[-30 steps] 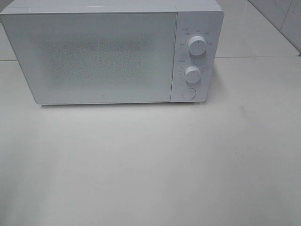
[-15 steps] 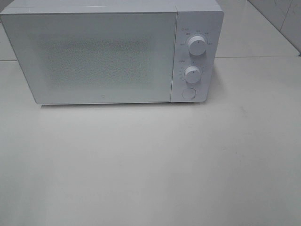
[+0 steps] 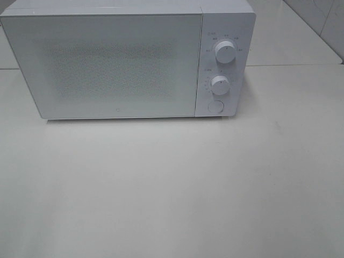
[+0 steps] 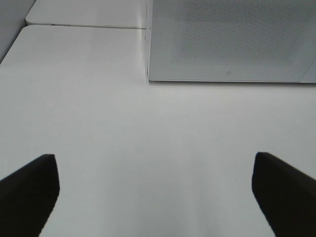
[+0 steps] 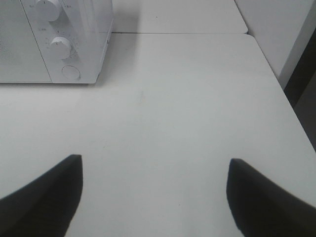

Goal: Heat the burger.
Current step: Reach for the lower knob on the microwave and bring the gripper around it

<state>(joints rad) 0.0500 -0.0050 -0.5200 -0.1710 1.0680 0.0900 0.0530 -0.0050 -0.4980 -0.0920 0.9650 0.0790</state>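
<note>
The burger is out of view in every frame. A white microwave point(image 3: 129, 59) stands at the back of the white table with its door shut; its speckled door window shows nothing inside. Neither arm shows in the exterior high view. In the left wrist view my left gripper point(image 4: 155, 195) hangs open over bare table, facing the microwave's door point(image 4: 232, 39). In the right wrist view my right gripper point(image 5: 155, 195) is open and empty over the table, short of the microwave's control panel point(image 5: 64, 44).
The panel carries two round knobs, upper point(image 3: 224, 51) and lower point(image 3: 219, 85), and a round button point(image 3: 215, 107). The white table point(image 3: 172, 188) ends at a right edge point(image 5: 276, 79). A second table surface point(image 4: 89, 12) adjoins behind.
</note>
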